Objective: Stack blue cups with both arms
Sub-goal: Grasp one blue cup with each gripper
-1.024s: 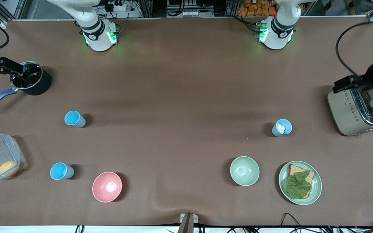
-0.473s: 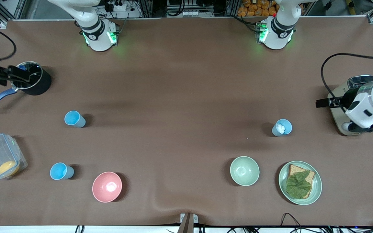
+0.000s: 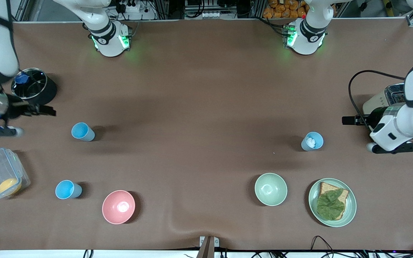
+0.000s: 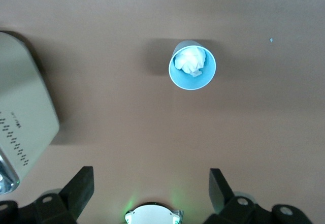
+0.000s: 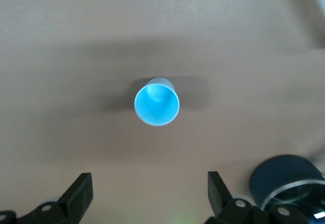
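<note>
Three blue cups stand upright on the brown table. One cup [image 3: 82, 131] and another nearer the front camera [image 3: 67, 189] are toward the right arm's end. The third [image 3: 312, 141], toward the left arm's end, holds a white crumpled wad. My right gripper [image 3: 50, 111] is open and empty in the air beside the first cup, which shows in the right wrist view [image 5: 157, 102] ahead of the gripper [image 5: 149, 186]. My left gripper [image 3: 346, 120] is open and empty, in the air between the toaster and the third cup. In the left wrist view this cup [image 4: 192, 65] lies ahead of the gripper [image 4: 151, 181].
A black saucepan [image 3: 34, 89] and a clear box [image 3: 0, 173] holding something orange are at the right arm's end. A pink bowl [image 3: 118, 206], a pale green bowl [image 3: 270, 189] and a green plate [image 3: 350, 211] with bread and lettuce lie near the front edge. A toaster [image 3: 384, 102] stands under the left arm.
My right gripper has left the saucepan and swung toward the nearest blue cup. My left gripper has come off the toaster and moved toward the cup with the white wad. The cups have not moved.
</note>
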Controlling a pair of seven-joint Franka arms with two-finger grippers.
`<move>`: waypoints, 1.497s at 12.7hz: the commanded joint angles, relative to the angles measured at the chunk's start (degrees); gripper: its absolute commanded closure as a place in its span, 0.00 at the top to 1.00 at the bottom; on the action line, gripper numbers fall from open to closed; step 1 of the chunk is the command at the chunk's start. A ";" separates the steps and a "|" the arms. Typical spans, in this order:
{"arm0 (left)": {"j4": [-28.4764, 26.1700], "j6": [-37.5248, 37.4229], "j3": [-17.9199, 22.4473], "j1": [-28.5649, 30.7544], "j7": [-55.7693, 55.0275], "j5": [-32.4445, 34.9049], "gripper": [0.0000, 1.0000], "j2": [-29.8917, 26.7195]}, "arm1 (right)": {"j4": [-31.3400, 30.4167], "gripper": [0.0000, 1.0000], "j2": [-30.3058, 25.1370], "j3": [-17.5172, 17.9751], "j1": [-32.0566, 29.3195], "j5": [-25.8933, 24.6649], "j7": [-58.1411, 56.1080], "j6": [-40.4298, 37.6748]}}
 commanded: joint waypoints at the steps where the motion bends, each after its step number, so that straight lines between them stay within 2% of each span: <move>1: 0.73 -0.30 -0.34 -0.20 -0.40 0.86 1.00 3.49 | -1.58 1.00 3.72 0.51 -1.06 -0.61 -0.21 5.36; 6: 0.73 2.06 -0.08 0.59 -0.31 0.95 1.00 9.99 | -11.60 1.00 5.83 0.51 -2.73 -2.11 -1.44 18.99; 10: 0.64 6.99 -0.08 -0.11 -0.39 0.95 1.00 13.60 | -11.88 1.00 11.10 0.60 -1.68 -2.11 -1.44 19.09; 14: -0.06 11.56 -0.17 0.32 -0.48 0.78 1.00 16.33 | -11.79 1.00 13.21 0.60 -1.85 -2.11 -1.53 20.58; 15: -0.15 11.92 -0.17 0.50 -0.48 0.43 1.00 17.12 | -11.79 0.90 14.18 0.60 -2.11 -2.11 -1.53 21.11; 17: -0.15 13.14 -0.17 0.50 -0.48 0.34 1.00 18.18 | -11.79 0.19 14.19 0.60 -2.12 -2.11 -1.79 21.03; 18: -0.15 13.24 -0.17 0.50 -0.48 0.25 1.00 18.35 | -11.79 0.00 14.10 0.60 -2.20 -2.11 -1.97 20.94; 19: -0.06 13.33 -0.17 0.50 -0.48 0.07 1.00 18.88 | -11.79 0.00 14.01 0.68 -2.20 -2.02 -2.84 20.77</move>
